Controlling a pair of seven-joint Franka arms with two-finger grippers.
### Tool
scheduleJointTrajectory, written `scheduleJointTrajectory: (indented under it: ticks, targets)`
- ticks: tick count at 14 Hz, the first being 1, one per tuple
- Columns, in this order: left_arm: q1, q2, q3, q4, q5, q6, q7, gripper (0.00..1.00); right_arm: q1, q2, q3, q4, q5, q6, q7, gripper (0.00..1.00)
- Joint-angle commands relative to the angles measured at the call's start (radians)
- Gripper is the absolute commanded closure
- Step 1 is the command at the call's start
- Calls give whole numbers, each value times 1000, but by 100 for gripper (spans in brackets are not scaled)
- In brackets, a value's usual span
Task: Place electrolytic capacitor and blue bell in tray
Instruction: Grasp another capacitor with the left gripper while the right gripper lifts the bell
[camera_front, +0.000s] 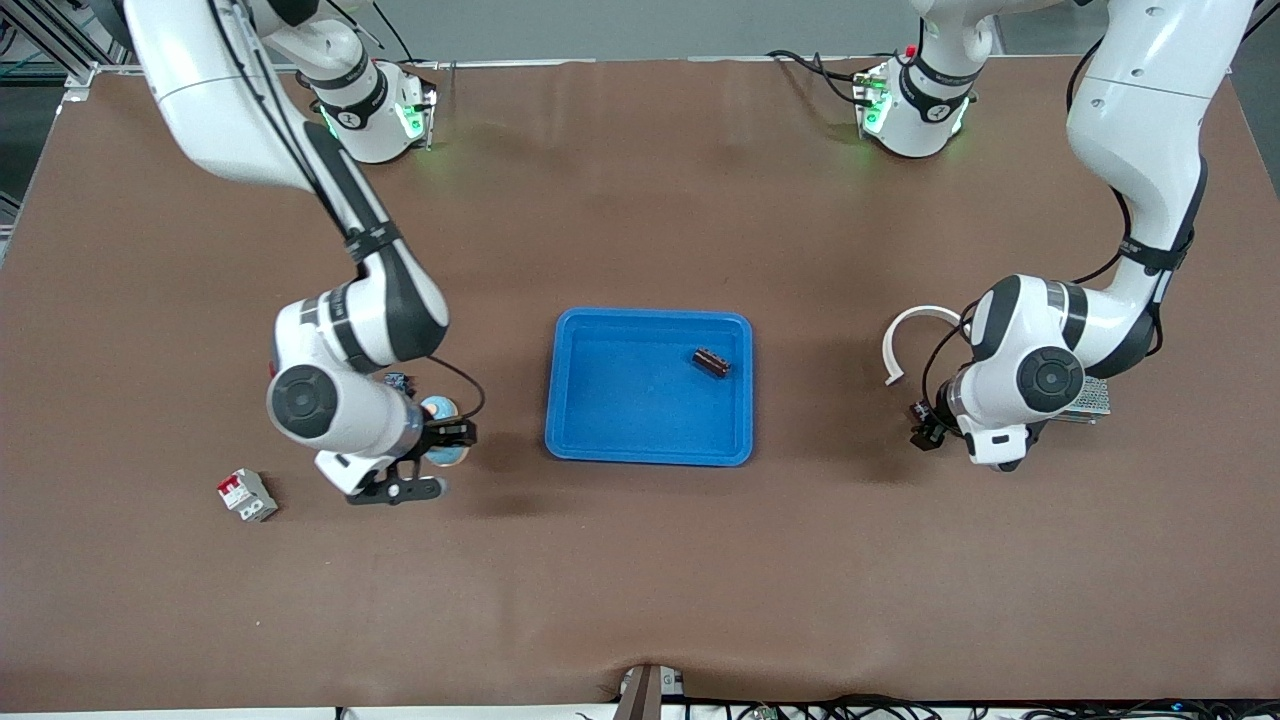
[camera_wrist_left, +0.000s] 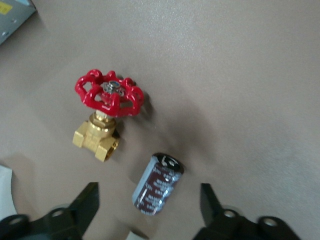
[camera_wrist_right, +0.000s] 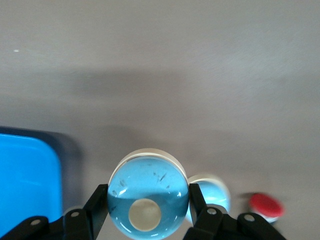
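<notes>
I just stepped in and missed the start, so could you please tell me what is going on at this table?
Two arms are sorting small parts into the blue tray, which already holds one small dark part. The right gripper has its fingers shut on the blue bell, near the tray toward the right arm's end of the table. The left gripper hangs with fingers open on either side of the electrolytic capacitor, which lies on the table beside a red-handled brass valve. Neither part is in the tray yet.
</notes>
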Motion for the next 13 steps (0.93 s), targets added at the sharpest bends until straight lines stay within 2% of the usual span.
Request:
scheduleJointTrajectory:
  ticks: [1,3,4,5,6,7,8,13]
  targets:
    - [14,12,-9,-12,32,32,4,23,69,-19,-8,-13,8,6,153,42]
    - [14,29,-9,-12,32,52,4,31,103,-16,-8,-14,17,32,222,42]
    - [14,32,-9,-12,32,52,7,40,128,-15,-8,-17,34,46,253,42]
    - [14,35,-9,-11,32,52,9,53,146,-13,-10,-17,43,54,285,42]
    - [11,33,-11,-11,32,52,12,70,169,-11,-10,-20,43,73,322,42]
    - [9,29,-12,-9,32,50,9,96,189,-11,-10,-39,43,104,357,42]
    - [11,24,-12,-5,32,43,9,100,209,-11,-10,-52,43,136,385,42]
    - [9,-14,-40,24,28,37,21,100,261,-5,-10,-100,43,213,454,42]
